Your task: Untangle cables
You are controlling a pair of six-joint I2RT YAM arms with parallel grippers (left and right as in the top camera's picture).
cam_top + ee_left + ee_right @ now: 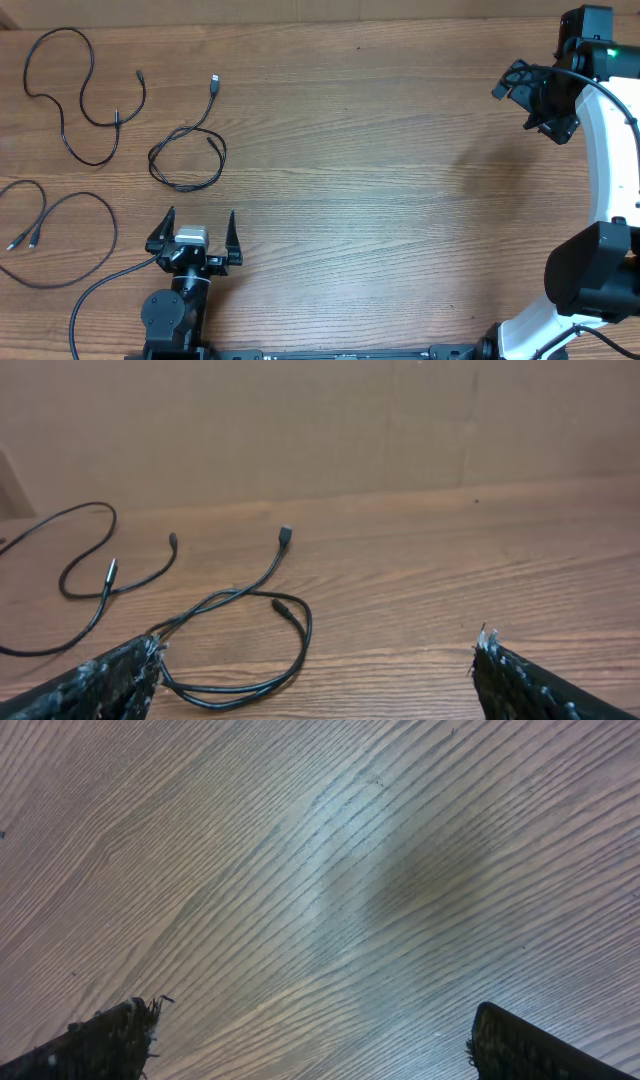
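The cables [213, 85] are laid at the left of the desk [400, 200]. Light and limp, they are best pinched mid-cord. The left tool [201, 215] and right tool [310, 1008] are spread wide, empty.

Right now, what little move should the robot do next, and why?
Probably ease the left gripper forward and down over the looped cable: its jaws stand open and empty, and that cable lies just ahead of it, crossing over itself.
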